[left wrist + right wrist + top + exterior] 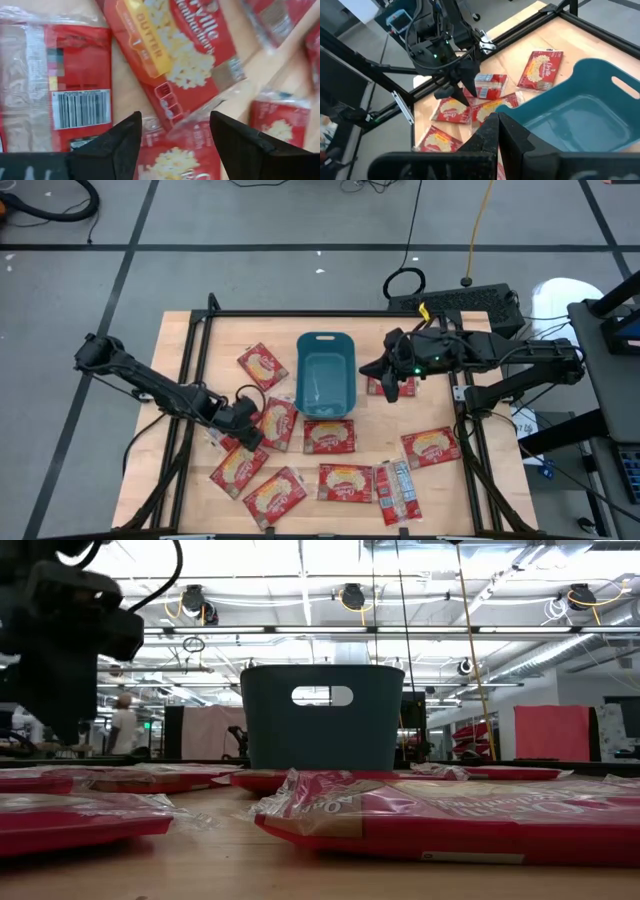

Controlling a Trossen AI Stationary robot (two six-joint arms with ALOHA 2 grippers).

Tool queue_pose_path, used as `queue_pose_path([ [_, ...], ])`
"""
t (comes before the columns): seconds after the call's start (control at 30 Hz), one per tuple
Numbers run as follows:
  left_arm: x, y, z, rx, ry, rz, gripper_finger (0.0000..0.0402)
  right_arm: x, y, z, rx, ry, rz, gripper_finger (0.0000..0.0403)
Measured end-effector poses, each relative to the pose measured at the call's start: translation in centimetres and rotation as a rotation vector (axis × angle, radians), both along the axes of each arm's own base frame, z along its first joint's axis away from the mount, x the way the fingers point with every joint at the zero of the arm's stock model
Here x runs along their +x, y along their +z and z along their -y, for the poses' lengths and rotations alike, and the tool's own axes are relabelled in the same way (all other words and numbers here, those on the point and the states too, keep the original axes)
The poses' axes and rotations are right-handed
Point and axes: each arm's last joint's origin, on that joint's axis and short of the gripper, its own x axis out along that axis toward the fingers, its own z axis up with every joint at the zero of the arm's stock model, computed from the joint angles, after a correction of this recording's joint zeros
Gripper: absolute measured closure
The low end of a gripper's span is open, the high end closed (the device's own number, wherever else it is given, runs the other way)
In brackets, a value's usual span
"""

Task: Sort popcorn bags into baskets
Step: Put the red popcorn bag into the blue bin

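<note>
Several red popcorn bags lie flat on the wooden table around a teal basket (326, 375) (322, 718) (580, 115); only its teal floor shows inside. My left gripper (248, 432) (175, 122) (457, 87) points steeply down, open, low over a cluster of bags left of the basket. Under it are a face-up bag (175, 40), a bag showing its barcode back (65, 95) and a third one (175, 160) just beneath the fingers. I cannot tell whether the fingertips touch it. My right gripper (385, 380) (498, 125) hangs shut, high over the basket's right rim.
More bags lie near the front edge (345, 481) (273, 495) (431, 447), and one shows its silvery back (397, 490). Black frame rails (190, 380) run along the table's sides. A keyboard (470, 302) sits behind the right arm. Far off in the room stands a person (122, 725).
</note>
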Motion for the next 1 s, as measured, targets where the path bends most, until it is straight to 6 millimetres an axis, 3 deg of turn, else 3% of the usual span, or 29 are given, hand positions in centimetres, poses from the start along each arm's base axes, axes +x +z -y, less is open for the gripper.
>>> queue_pose_path([
  [0.23,0.2,-0.9,0.2,0.026,-0.115,0.100,0.0163,-0.1,-0.3,0.0,-0.019,0.009,-0.032,0.0403],
  [0.4,-0.8,-2.8,-0.1,0.075,-0.115,0.012,0.0163,-0.1,-0.3,0.0,-0.021,0.010,-0.033,0.0403],
  [0.63,0.4,-4.4,0.6,0.056,-0.173,0.128,0.0163,-0.1,-0.3,0.0,-0.058,0.030,-0.034,0.0403],
  [0.73,0.8,-5.3,0.7,0.076,-0.183,0.099,0.0165,-0.2,-0.2,0.0,-0.072,0.032,-0.034,0.0403],
  [0.83,1.0,-6.0,0.8,0.110,-0.183,0.080,0.0197,-0.1,-0.3,0.0,-0.097,0.043,-0.035,0.0403],
  [1.0,1.1,-6.3,0.8,0.168,-0.192,0.101,0.0315,-0.1,-0.2,0.1,-0.135,0.063,-0.036,0.0403],
])
